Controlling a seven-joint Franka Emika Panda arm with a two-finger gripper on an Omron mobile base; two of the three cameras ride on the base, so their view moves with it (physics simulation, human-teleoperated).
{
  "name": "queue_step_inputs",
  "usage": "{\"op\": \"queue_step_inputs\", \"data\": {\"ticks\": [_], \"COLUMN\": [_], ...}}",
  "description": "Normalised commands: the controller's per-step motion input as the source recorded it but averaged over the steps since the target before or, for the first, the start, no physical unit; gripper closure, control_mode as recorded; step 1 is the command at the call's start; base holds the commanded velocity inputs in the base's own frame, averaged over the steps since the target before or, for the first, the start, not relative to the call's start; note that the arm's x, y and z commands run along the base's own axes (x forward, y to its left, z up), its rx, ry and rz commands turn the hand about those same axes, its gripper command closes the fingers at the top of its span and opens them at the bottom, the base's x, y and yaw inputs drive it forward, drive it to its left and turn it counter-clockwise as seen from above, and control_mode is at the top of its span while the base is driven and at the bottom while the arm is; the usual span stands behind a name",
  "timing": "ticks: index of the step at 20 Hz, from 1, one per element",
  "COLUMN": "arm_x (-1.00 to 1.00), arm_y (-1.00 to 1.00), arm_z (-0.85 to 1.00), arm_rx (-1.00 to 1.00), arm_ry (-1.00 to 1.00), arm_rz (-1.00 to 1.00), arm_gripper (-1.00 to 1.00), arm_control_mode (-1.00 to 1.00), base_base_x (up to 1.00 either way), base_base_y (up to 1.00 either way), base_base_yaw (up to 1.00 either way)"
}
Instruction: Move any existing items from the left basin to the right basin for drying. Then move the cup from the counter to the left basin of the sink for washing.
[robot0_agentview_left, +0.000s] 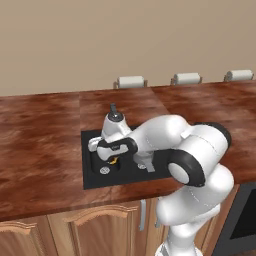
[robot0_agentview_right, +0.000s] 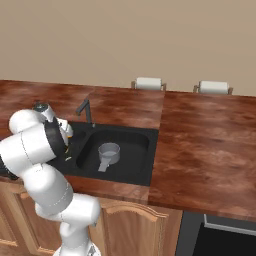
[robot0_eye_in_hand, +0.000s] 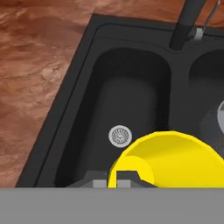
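My gripper hangs low over the left basin of the black sink, shut on the yellow cup. In the hand view the cup lies tilted with its open mouth toward the camera, just right of the round silver drain. Both fingertips show at the cup's rim. A sliver of the cup peeks out under the hand, near the drain. The grey saucepan sits in the right basin, handle toward the front.
The dark upright faucet stands behind the divider between the basins. The reddish-brown counter surrounds the sink. Paper towel rolls line the back wall. My own arm covers much of the sink in the left base view.
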Motion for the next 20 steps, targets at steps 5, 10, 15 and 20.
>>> {"op": "queue_step_inputs", "data": {"ticks": [5, 10, 15, 20], "arm_x": [0.07, 0.1, 0.18, 0.19], "arm_y": [0.19, 0.17, 0.01, 0.0], "arm_z": [-0.32, -0.31, -0.33, -0.26], "arm_rx": [0.0, 0.0, 0.0, 0.0], "arm_ry": [0.0, 0.0, 0.0, 0.0], "arm_rz": [0.0, 0.0, 0.0, 0.0], "arm_gripper": [1.0, 1.0, 1.0, 1.0], "arm_control_mode": [-1.0, -1.0, -1.0, -1.0], "base_base_x": [0.0, 0.0, 0.0, 0.0], "base_base_y": [0.0, 0.0, 0.0, 0.0], "base_base_yaw": [0.0, 0.0, 0.0, 0.0]}}
